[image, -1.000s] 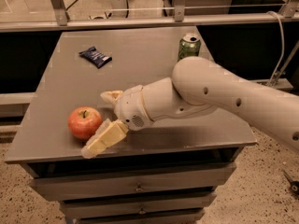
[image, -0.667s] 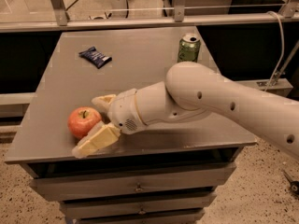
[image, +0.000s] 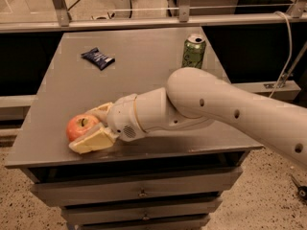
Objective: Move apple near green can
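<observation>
While resting on grey metal tabletop [image: 57, 95] at lower left of frame, round red-orange apple [image: 76, 126] pinched by cream two-finger gripper [image: 82, 131]: one finger along near underside, other against far side, both touching. Thick white arm [image: 216, 104] running in from right edge. Further back, upper left: small dark blue snack packet [image: 98, 58], lying flat. Upper centre-right, well apart from apple: light green aluminium can [image: 193, 52], upright, near table's far edge.

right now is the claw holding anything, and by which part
Cannot be told for sure. The claw sits around the apple, across its sides, near the front edge of the table; the apple rests there, unlifted.
</observation>
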### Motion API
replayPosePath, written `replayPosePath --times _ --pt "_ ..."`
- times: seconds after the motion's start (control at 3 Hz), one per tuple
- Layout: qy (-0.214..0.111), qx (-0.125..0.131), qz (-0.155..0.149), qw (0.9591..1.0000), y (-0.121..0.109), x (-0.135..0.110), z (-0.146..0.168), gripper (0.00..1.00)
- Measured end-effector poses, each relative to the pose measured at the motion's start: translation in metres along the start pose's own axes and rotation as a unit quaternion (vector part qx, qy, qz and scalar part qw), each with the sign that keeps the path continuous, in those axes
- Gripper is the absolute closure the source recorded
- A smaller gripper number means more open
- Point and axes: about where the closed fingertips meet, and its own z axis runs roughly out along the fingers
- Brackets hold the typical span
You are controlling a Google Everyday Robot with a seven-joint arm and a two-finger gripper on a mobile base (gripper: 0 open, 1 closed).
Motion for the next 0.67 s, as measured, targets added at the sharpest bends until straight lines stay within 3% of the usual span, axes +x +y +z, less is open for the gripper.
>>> replayPosePath --times 0.33,0.67 --pt "0.006 0.036 0.009 0.9993 -0.015 0.007 -0.029 0.87" --pt "0.03 0.103 0.013 0.9941 -0.049 0.031 -0.109 1.0"
